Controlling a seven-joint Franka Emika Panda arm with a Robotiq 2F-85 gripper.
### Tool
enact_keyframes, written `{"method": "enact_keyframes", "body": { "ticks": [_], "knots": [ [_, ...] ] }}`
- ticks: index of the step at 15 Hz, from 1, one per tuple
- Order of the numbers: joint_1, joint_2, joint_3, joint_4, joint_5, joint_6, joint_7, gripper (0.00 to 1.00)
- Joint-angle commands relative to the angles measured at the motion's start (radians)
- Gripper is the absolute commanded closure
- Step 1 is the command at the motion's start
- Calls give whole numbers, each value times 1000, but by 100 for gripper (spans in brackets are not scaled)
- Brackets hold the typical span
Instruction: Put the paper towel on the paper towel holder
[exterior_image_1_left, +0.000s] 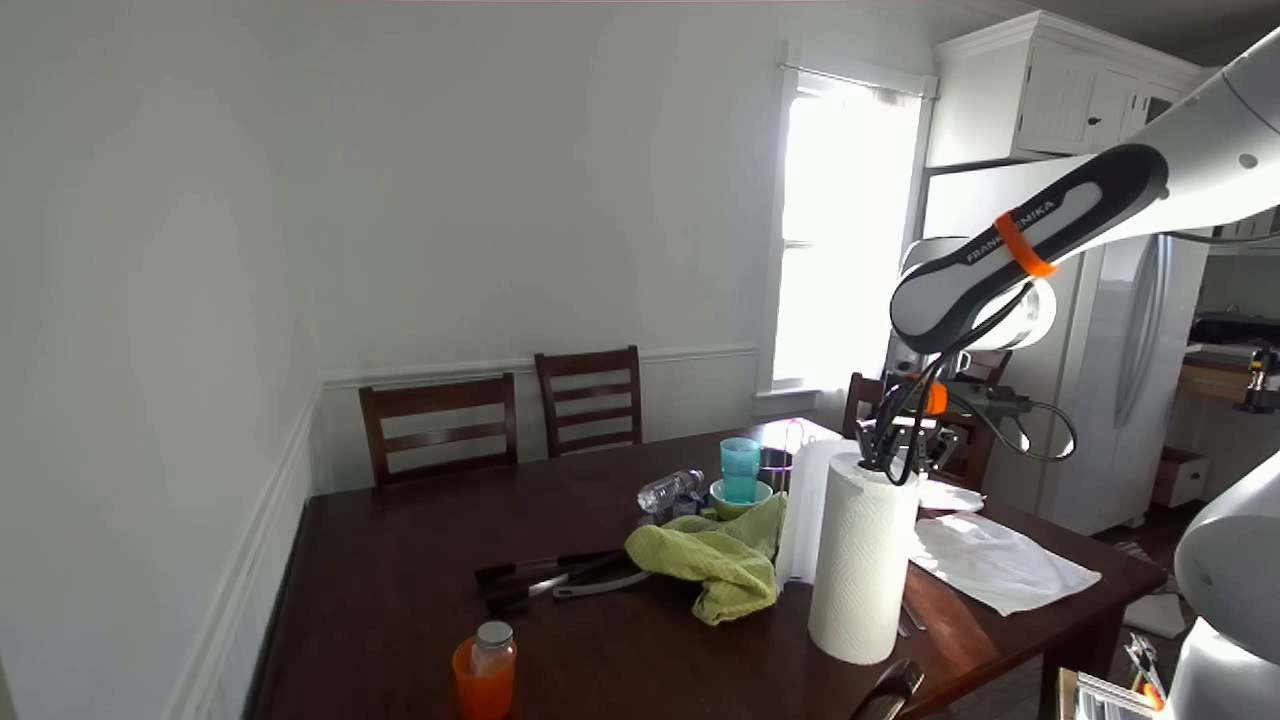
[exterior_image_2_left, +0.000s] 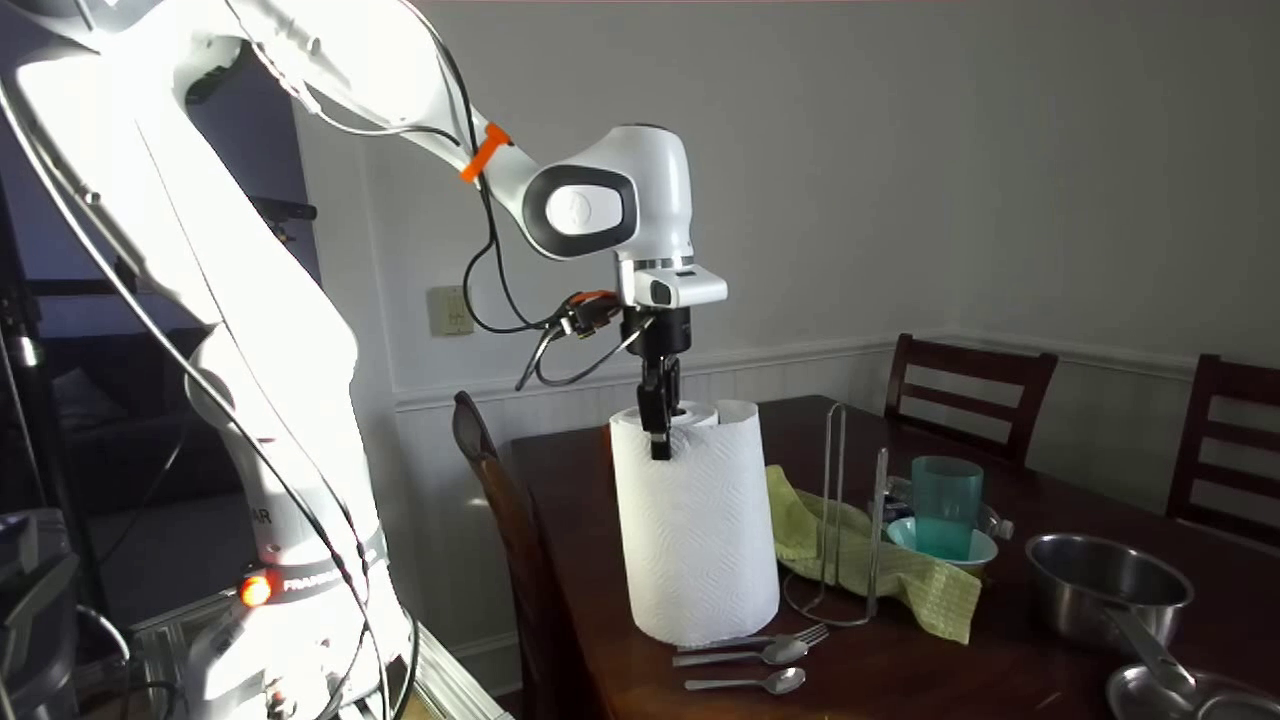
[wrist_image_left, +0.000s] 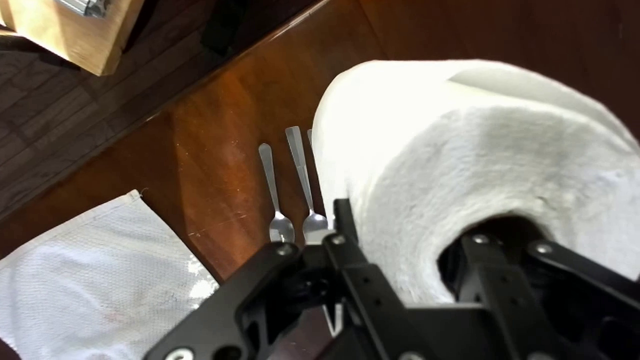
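Toward the upper right of an exterior view, FRANK and EMIKA in pale capitals along the dark trim of the arm (exterior_image_1_left: 1085, 200) (split by an orange strap (exterior_image_1_left: 1022, 246)). At lower left in an exterior view, FRANK also around the robot base (exterior_image_2_left: 245, 642), partly covered, by a glowing light (exterior_image_2_left: 255, 590); higher up, only AR. At mid-frame there, pinching the wall of the paper towel roll (exterior_image_2_left: 695, 540) with the gripper (wrist_image_left: 412, 229): in the wrist view, one finger down inside the core, one against the outer sheets. Held roughly upright, touching the dark table (exterior_image_1_left: 380, 600) or just above it (cannot tell which). Just right of the roll in the frame, a wire paper towel holder (exterior_image_2_left: 876, 535). At lower centre, fork (exterior_image_2_left: 813, 634) and two spoons (exterior_image_2_left: 785, 652); farther right, saucepan (exterior_image_2_left: 1100, 595). Near the middle of an exterior view, clear bottle (exterior_image_1_left: 668, 490) on its side, with any print too small to read.
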Motion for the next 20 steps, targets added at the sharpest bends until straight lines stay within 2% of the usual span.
{"method": "enact_keyframes", "body": {
  "ticks": [1, 3, 4, 9, 16, 17, 20],
  "knots": [
    [12, -22, -17, 4, 29, 7, -35, 90],
    [14, -41, -16, 17, 32, -25, -42, 98],
    [12, -47, -14, 23, 29, -34, -44, 94],
    [11, -82, -19, 96, 26, -116, -71, 95],
    [16, -91, -44, 265, 34, -267, -127, 95],
    [7, -86, -28, 212, 6, -219, -101, 82],
    [8, -86, -33, 250, 6, -244, -104, 82]
  ]
}}
